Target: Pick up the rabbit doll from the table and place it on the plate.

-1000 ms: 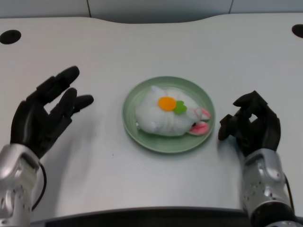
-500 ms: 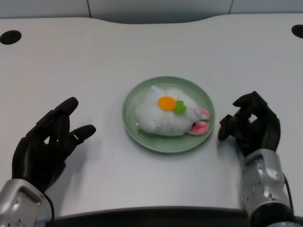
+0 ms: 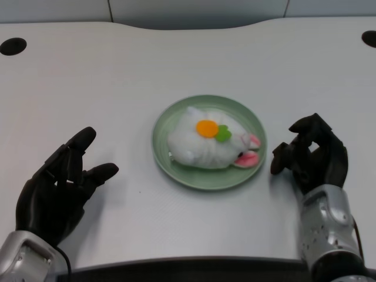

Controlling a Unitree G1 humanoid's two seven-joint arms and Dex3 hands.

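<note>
On the green plate [image 3: 165, 158] lies the rabbit doll [image 3: 205, 144], well apart from the left hand's [image 3: 56, 191] spread, empty fingers [image 3: 73, 150].

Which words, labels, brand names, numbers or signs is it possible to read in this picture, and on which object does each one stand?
None: no text can be read anywhere in the head view.
The rabbit doll bears only an orange and green carrot patch, no letters.
The green plate, the white table and the left hand are plain; a tiny pale spot on one finger is too small to read.
</note>
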